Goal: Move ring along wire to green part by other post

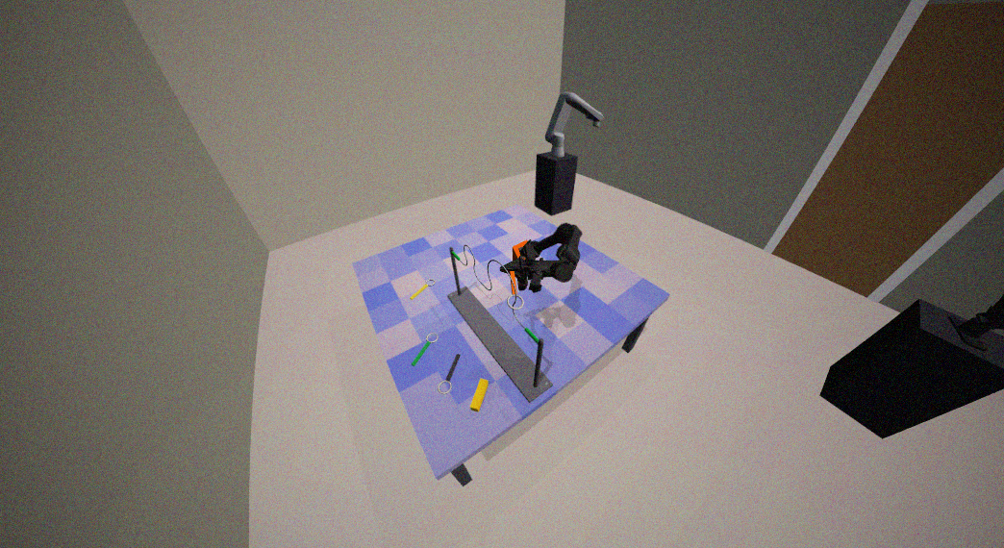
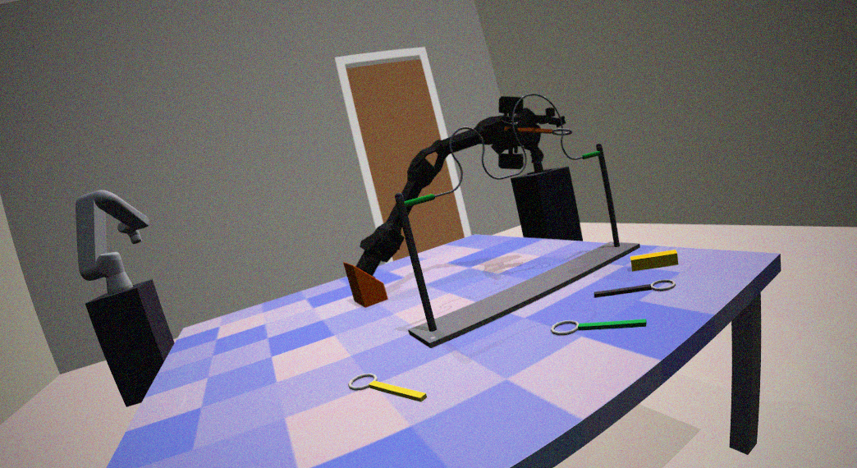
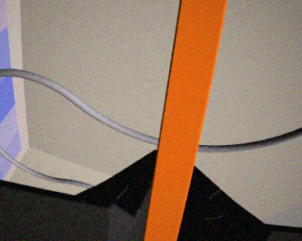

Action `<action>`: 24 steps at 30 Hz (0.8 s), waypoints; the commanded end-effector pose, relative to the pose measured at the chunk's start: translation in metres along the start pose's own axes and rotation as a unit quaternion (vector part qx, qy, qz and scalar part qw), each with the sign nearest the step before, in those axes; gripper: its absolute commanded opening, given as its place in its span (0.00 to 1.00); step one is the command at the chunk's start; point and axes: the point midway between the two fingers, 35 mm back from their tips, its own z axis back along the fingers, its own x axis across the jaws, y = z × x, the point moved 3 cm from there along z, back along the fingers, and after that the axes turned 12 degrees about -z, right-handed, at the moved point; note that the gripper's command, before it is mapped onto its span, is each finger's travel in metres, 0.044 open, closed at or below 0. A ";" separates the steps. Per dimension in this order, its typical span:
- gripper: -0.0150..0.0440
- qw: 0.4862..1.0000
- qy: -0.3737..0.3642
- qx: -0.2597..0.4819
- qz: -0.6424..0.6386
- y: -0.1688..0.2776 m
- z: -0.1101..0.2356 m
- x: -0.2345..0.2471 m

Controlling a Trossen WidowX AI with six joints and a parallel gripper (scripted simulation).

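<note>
My gripper [image 1: 518, 276] [image 2: 520, 130] [image 3: 154, 234] is shut on the orange handle [image 1: 514, 286] [image 2: 532, 130] [image 3: 187, 113] and holds it high above the table. The small grey ring [image 1: 510, 302] [image 2: 570, 131] at the handle's end sits around the thin grey wire [image 2: 570, 153] [image 3: 94, 115], just short of the green part [image 1: 530, 331] [image 2: 590, 154] by the near post [image 1: 538, 361] [image 2: 607, 195]. I cannot tell whether ring and wire touch. The other post [image 1: 456, 271] [image 2: 416, 261] with its green part [image 1: 455, 253] [image 2: 419, 199] stands at the far end of the grey base plate [image 1: 491, 334] [image 2: 521, 291].
On the checked table lie a yellow-handled ring [image 1: 419, 289] [image 2: 392, 390], a green-handled ring [image 1: 421, 352] [image 2: 599, 325], a black-handled ring [image 1: 451, 367] [image 2: 630, 289] and a yellow block [image 1: 479, 394] [image 2: 653, 260]. An orange wedge [image 2: 364, 285] sits at my arm's base. A grey arm on a black pedestal [image 1: 555, 179] [image 2: 129, 332] stands beyond the table.
</note>
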 end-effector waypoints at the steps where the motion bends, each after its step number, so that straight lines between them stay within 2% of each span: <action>1: 0.00 1.000 -0.011 0.001 -0.020 -0.001 -0.001 -0.001; 24: 0.00 0.986 -0.088 0.012 -0.144 -0.001 -0.001 0.004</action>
